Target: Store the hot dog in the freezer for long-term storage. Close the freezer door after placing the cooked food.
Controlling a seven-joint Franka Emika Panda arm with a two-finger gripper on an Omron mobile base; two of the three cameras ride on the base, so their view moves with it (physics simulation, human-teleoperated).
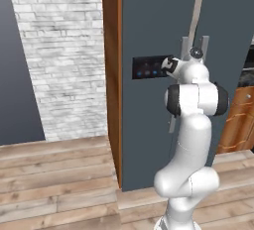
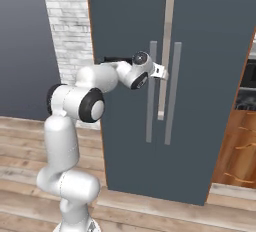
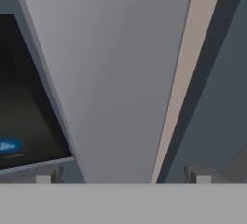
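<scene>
The freezer [image 2: 200,126] is a tall dark slate-grey two-door cabinet right in front of the arm. The freezer door [image 1: 144,135] is the left panel, with a black control rectangle [image 1: 148,68] and a vertical grey bar handle [image 2: 149,106]. My gripper [image 2: 163,72] is up against that handle at about the control rectangle's height. In the hand view the gripper [image 3: 123,178] is open, and the wide grey handle [image 3: 116,83] runs up between its two fingertips [image 3: 43,178]. A pale tan strip [image 2: 168,36] runs along the seam between the two doors. The hot dog is out of view.
The other door's handle [image 2: 172,96] stands just right of the seam. A brown wooden side panel [image 1: 112,75] borders the freezer on the left, with a white brick wall [image 1: 64,55] beyond it. Brown wooden cabinets [image 2: 237,151] stand to the right. The floor [image 1: 54,174] is wooden planks.
</scene>
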